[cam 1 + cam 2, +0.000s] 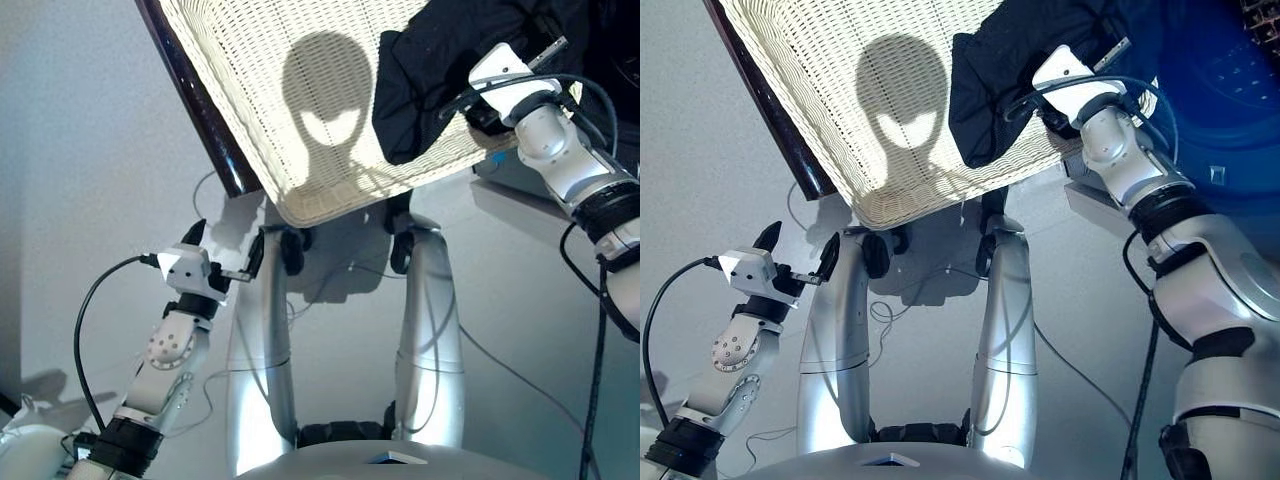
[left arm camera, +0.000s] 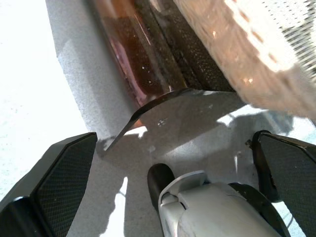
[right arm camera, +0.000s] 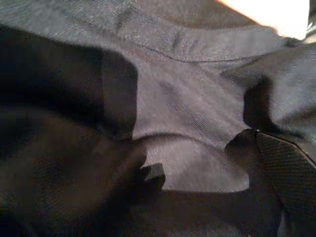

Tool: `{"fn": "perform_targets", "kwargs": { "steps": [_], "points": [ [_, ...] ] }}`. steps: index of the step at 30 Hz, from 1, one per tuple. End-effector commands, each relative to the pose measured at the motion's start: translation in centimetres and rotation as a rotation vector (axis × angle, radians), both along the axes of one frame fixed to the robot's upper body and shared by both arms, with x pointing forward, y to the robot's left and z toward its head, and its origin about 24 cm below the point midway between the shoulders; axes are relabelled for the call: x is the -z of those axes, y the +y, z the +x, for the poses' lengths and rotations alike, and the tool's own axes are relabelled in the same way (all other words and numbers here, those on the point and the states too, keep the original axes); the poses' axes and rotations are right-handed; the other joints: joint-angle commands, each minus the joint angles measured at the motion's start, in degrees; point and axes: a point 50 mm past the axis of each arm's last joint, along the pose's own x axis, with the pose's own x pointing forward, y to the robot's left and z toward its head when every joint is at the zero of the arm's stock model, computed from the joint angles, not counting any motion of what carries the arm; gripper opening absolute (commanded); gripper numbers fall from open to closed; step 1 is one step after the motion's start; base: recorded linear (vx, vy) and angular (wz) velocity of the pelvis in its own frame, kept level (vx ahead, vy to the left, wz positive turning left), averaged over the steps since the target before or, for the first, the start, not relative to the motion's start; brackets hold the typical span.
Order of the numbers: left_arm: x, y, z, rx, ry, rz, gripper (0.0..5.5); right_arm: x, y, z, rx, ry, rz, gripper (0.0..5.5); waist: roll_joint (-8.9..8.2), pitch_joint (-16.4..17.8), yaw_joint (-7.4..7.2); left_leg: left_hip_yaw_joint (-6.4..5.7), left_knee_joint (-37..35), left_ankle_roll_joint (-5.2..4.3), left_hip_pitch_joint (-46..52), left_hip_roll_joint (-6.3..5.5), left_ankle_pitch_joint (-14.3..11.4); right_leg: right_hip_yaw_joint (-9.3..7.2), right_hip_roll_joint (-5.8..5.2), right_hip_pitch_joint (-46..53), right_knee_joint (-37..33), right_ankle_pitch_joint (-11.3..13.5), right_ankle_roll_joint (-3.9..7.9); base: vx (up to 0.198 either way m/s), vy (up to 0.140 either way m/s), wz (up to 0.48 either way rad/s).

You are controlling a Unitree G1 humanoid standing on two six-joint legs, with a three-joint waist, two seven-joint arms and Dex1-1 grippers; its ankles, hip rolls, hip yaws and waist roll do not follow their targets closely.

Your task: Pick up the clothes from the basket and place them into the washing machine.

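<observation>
Where basket (image 1: 300, 110) overhangs, pale grey floor (image 1: 90, 150) beneath.

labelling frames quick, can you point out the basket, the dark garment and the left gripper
basket (image 1: 270, 90): left eye view, bare woven floor beside the shadow.
dark garment (image 1: 990, 90): right eye view, its bunched cloth lying in the basket.
left gripper (image 1: 797, 251): right eye view, midway between its two black fingertips, below the basket's corner.

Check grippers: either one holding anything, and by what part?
Left gripper is open, holding nothing, below the basket. Right gripper is pressed into the black garment; a grasp cannot be told.
</observation>
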Motion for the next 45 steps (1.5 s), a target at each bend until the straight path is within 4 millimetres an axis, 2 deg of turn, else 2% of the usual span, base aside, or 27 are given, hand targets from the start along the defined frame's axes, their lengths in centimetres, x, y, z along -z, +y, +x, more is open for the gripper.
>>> {"fn": "perform_targets", "kwargs": {
  "steps": [1, 4, 8, 12, 17, 20, 22, 27, 32, 34, 38, 45],
  "points": [
    [0.7, -0.2, -1.9, 0.002, 0.006, -0.041, 5.5, -8.8, -4.0, -4.2, -0.008, -0.333, 0.131, 5.5, 0.72, -7.53, -0.84, -3.65, -7.24, -3.63, 0.63, -0.4, 5.33, -4.87, 0.83, 3.77, -1.86, -1.27, -3.72, 0.0, 0.0, 0.0],
    [0.5, 0.1, -2.1, 0.0, 0.0, -0.035, 5.5, -8.6, -4.2, -6.4, -0.104, -0.318, 0.144, 5.5, 0.2, -7.67, -1.65, -3.74, -6.77, -3.6, 0.55, -0.1, 5.06, -4.92, 0.89, 3.83, -2.03, -1.21, -3.6, 0.0, 0.0, 0.0],
    [0.2, 0.6, -2.5, -0.001, -0.011, -0.015, 5.5, -7.3, -4.5, -9.5, -0.223, -0.24, 0.176, 5.5, -0.35, -8.3, -3.18, -3.99, -6.48, -3.7, 0.32, 0.2, 4.99, -5.0, 0.86, 3.68, -2.07, -1.14, -3.51, 0.0, 0.0, 0.0],
    [-0.1, 1.0, -3.0, 0.0, -0.014, -0.005, 5.5, -6.1, -4.6, -12.2, -0.32, -0.188, 0.233, 5.5, -0.78, -9.16, -4.11, -4.11, -6.67, -3.84, 0.39, 0.52, 5.0, -5.17, 0.68, 3.75, -2.48, -1.04, -3.41, 0.0, 0.0, 0.0],
    [-0.1, 1.3, -3.4, -0.005, -0.012, -0.003, 5.5, -4.4, -5.1, -15.1, -0.414, -0.136, 0.356, 5.5, -1.36, -9.79, -5.21, -4.07, -6.93, -4.02, 0.67, 0.73, 5.02, -5.34, 0.78, 4.23, -2.82, -1.18, -3.24, 0.0, 0.0, 0.0],
    [0.0, 1.5, -3.6, 0.003, -0.003, -0.003, 5.5, -3.4, -5.5, -16.0, -0.439, -0.076, 0.423, 5.5, -1.45, -10.07, -5.44, -4.15, -7.08, -4.13, 0.76, 0.79, 5.1, -5.41, 0.83, 4.49, -2.92, -1.3, -3.26, 0.0, 0.0, 0.0],
    [0.0, 1.5, -3.6, 0.008, -0.001, -0.005, 5.5, -2.6, -5.8, -16.0, -0.453, -0.071, 0.52, 5.5, -1.54, -10.09, -5.33, -4.07, -7.25, -4.16, 0.97, 0.94, 5.14, -5.33, 0.99, 4.64, -3.19, -1.16, -3.26, 0.0, 0.0, 0.0],
    [0.2, 1.2, -3.4, 0.017, 0.013, -0.015, 5.5, -2.8, -5.5, -15.7, -0.447, -0.137, 0.544, 5.5, -1.28, -9.95, -5.2, -4.04, -7.13, -4.16, 0.84, 0.95, 5.12, -5.24, 1.08, 4.6, -3.13, -1.19, -3.32, 0.0, 0.0, 0.0],
    [0.2, 1.0, -3.3, 0.021, 0.012, -0.017, 5.5, -2.1, -4.6, -14.8, -0.505, -0.113, 0.615, 5.5, -0.91, -9.49, -4.69, -4.01, -7.2, -4.04, 1.0, 0.81, 5.19, -5.24, 0.96, 4.6, -2.97, -1.24, -3.3, 0.0, 0.0, 0.0],
    [0.2, 1.1, -3.3, 0.014, 0.015, -0.013, 5.5, -2.3, -4.2, -14.6, -0.461, -0.144, 0.544, 5.5, -0.85, -9.44, -4.47, -4.01, -7.11, -4.02, 0.97, 0.78, 5.16, -5.19, 0.98, 4.6, -2.93, -1.24, -3.31, 0.0, 0.0, 0.0],
    [0.2, 0.9, -3.2, 0.02, 0.018, -0.011, 5.5, -2.0, -3.1, -13.6, -0.475, -0.121, 0.527, 5.5, -0.44, -9.24, -3.83, -3.98, -7.16, -3.89, 1.15, 0.68, 5.19, -5.21, 0.88, 4.66, -2.82, -1.28, -3.31, 0.0, 0.0, 0.0],
    [0.0, 0.4, -2.7, 0.021, 0.004, -0.014, 5.5, -0.7, -1.8, -11.6, -0.482, -0.092, 0.585, 5.5, 0.08, -8.66, -2.63, -3.83, -7.24, -3.66, 1.14, 0.39, 5.34, -5.14, 0.64, 4.69, -2.68, -1.32, -3.35, 0.0, 0.0, 0.0]
  ]
}}
